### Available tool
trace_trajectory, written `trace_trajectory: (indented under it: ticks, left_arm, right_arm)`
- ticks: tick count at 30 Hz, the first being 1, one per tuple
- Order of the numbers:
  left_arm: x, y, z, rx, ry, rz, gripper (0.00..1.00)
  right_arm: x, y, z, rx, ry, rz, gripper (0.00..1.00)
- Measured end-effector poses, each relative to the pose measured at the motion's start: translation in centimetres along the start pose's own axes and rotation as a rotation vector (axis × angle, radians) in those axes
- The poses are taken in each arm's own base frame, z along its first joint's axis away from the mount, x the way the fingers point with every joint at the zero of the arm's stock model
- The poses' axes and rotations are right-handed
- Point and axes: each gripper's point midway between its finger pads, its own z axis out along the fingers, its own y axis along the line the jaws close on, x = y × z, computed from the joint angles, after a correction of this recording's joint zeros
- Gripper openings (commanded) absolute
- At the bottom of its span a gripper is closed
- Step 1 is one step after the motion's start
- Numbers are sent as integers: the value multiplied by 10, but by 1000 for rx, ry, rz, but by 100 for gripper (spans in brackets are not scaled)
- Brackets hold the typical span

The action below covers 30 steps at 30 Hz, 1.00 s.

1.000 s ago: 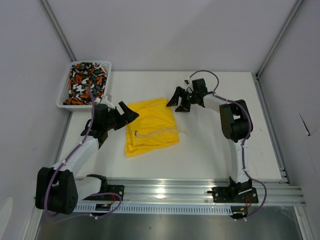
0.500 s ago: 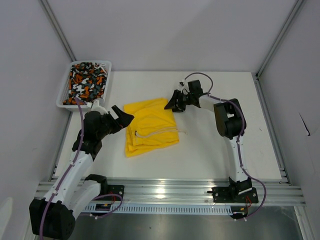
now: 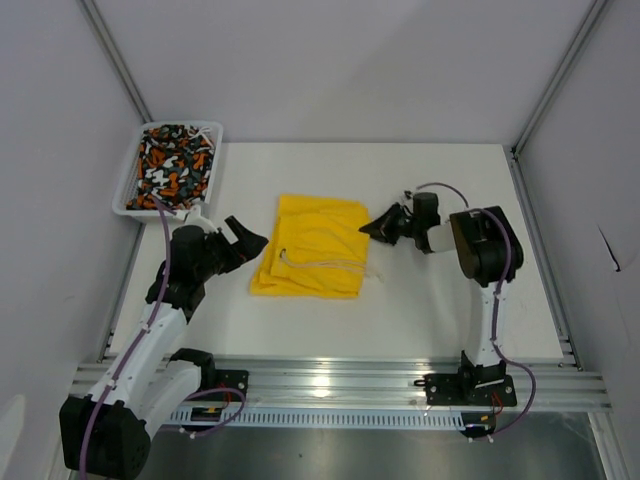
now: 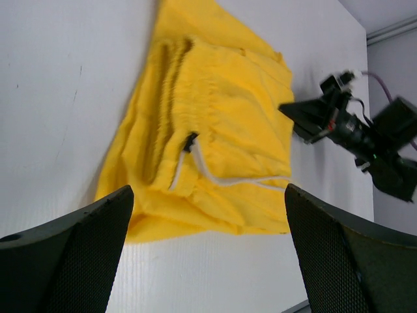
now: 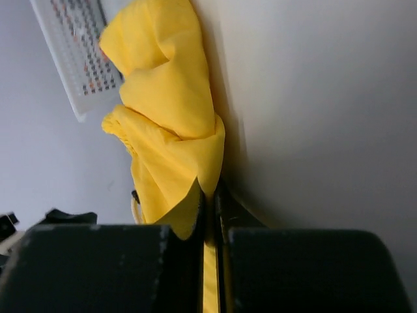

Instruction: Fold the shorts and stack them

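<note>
The yellow shorts (image 3: 312,258) lie folded mid-table, pale drawstring (image 3: 320,262) on top. My right gripper (image 3: 373,228) is shut on their right edge. In the right wrist view yellow fabric (image 5: 166,98) runs down between the closed fingers of the right gripper (image 5: 212,195). My left gripper (image 3: 250,240) stands open just left of the shorts, touching nothing. Its wrist view shows the yellow shorts (image 4: 215,124) ahead of the wide-open left gripper (image 4: 208,215). The patterned shorts (image 3: 172,168) lie bunched in the basket.
The white mesh basket (image 3: 122,208) sits at the table's far left corner, also seen as a white mesh basket (image 5: 71,59) beyond the fabric. The right arm (image 4: 365,134) shows across the shorts. Grey walls enclose the table on three sides.
The right gripper shut on the yellow shorts' far right edge and drew it right and toward the near side; the shorts shifted right. The left gripper stayed open and barely moved.
</note>
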Motion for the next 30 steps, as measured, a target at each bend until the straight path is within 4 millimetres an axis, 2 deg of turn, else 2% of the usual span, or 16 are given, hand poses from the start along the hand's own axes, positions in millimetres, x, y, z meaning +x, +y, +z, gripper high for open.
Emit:
trace_trajectory:
  ticks: [2, 3, 4, 5, 6, 8, 9, 11, 12, 13, 15, 18, 21, 23, 26, 30]
  left_arm:
    - [1, 1, 0, -2, 2, -1, 99]
    - [2, 2, 1, -2, 3, -1, 99]
    - [4, 3, 1, -4, 5, -2, 99]
    - [5, 5, 2, -7, 9, -3, 99]
    - [7, 6, 2, -10, 12, -4, 99]
    - [8, 7, 2, -13, 16, -4, 99]
    - [8, 7, 2, -14, 16, -4, 99]
    - [8, 9, 2, -21, 14, 2, 99]
    - [8, 10, 2, -26, 14, 4, 99]
    - [8, 11, 2, -32, 15, 6, 99]
    - [10, 13, 2, -40, 20, 9, 99]
    - [13, 17, 2, -56, 31, 8, 99]
    - [14, 21, 2, -74, 35, 19, 99]
    - [15, 24, 1, -84, 36, 22, 99]
    - [16, 25, 1, -91, 41, 26, 99]
    - [16, 25, 1, -90, 43, 33, 99]
  right_arm:
    - [1, -19, -40, 60, -129, 81, 3]
    - [4, -23, -54, 85, -165, 109, 12]
    - [9, -23, -69, 108, -217, 119, 24]
    - [21, -18, -78, 127, -237, 116, 46]
    - [38, -8, -81, 138, -238, 96, 56]
    - [88, 18, -73, 158, -189, -1, 77]
    - [119, 31, -66, 160, -149, -59, 79]
    - [198, 50, -59, 141, -15, -163, 80]
    - [237, 49, -63, 139, 63, -192, 81]
    - [266, 41, -71, 152, 120, -205, 82]
    - [294, 11, -93, 222, 180, -187, 82]
    - [285, 9, -116, 250, 121, -195, 93]
    - [260, 22, -136, 250, 35, -249, 97]
    - [235, 31, -143, 245, -27, -261, 98]
    - [204, 36, -143, 272, -73, -280, 99]
    - [200, 27, -121, 332, 0, -305, 99]
